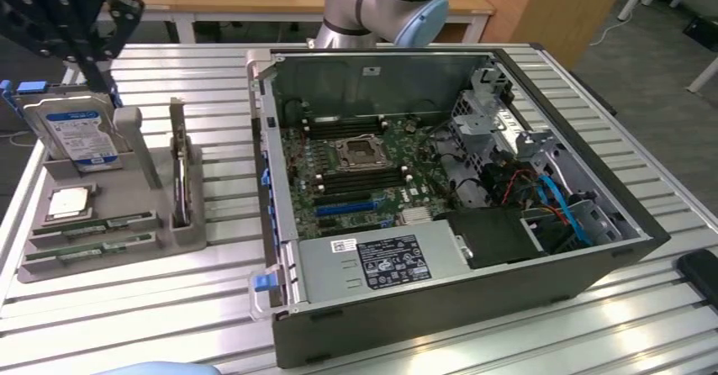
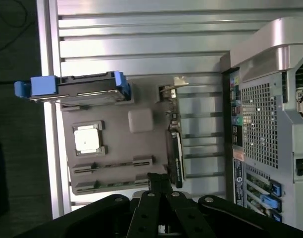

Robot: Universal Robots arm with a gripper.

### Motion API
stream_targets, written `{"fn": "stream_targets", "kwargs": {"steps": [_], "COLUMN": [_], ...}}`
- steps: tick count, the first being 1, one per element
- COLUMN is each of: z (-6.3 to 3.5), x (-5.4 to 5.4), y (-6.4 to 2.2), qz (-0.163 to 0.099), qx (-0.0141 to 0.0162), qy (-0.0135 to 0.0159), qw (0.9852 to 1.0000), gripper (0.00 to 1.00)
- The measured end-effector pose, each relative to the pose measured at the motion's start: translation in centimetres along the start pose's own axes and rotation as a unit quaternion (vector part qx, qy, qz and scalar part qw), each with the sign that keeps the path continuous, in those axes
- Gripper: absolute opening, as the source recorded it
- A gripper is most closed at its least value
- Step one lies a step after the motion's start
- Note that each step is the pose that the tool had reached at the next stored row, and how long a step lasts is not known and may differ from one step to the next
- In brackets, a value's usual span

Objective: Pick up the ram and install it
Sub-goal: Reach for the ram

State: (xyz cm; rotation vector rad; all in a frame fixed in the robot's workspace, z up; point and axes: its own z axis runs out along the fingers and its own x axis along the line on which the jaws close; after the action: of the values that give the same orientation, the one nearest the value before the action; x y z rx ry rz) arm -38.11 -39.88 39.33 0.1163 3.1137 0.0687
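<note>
Your hand (image 2: 159,179) hovers above the grey tray (image 2: 141,144), its fingers pressed together and empty. The ram (image 2: 112,163) and its twin (image 2: 108,186) lie in tray slots.

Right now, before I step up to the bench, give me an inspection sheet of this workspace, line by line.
Surface: slatted metal table carrying a grey holder tray and an open computer case.
Job's things: first ram stick and second ram stick stand on edge in the tray's front slots, untouched.
Clutter: hard drive standing upright, processor chip and an upright card, all in the tray.
Grippers: gripper hangs above the tray, apart from both sticks.
Cables: blue cables inside the case.
Surroundings: wooden desk behind the table; pale blue object at the near edge, cannot tell what.
</note>
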Motion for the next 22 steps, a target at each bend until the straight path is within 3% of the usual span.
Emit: {"fn": "stream_targets", "kwargs": {"steps": [7,16,22], "z": [-0.08,-0.09,-0.10], "x": [3.0,3.1,4.1], "y": [-0.22,-0.23,-0.30], "qz": [0.000,0.000,0.000], "qx": [0.0000,0.0000,0.0000], "qy": [0.0000,0.0001,0.0000], "qw": [1.0000,1.0000,1.0000], "gripper": [0.10,0.10,0.10]}}
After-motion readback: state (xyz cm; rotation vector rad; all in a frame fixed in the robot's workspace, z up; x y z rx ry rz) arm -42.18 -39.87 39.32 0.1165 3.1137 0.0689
